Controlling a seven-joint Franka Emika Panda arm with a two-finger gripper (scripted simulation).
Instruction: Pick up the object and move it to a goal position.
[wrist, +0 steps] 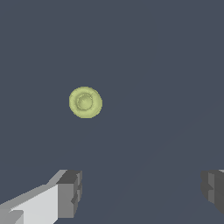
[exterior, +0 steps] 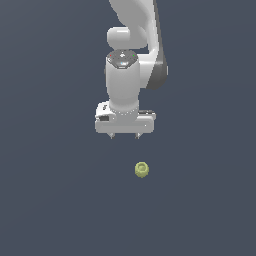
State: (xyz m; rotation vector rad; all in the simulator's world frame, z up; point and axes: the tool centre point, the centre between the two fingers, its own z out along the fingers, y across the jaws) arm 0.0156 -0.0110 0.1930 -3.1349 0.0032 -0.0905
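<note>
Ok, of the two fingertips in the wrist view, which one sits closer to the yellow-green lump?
The fingertip with the white arm behind it; the yellow-green lump lies nearly in line with it, not centred in the open tool.

We see a small yellow-green lump (exterior: 142,169) with a darker ring-like dimple on its top, plain and unpatterned otherwise. The floor (exterior: 50,200) under it is a flat, even slate blue-grey. The arm (exterior: 131,60) is glossy white with dark grey patches at its joint. The gripper (exterior: 124,135) is white, and its fingertips (wrist: 70,192) are dark grey.
</note>
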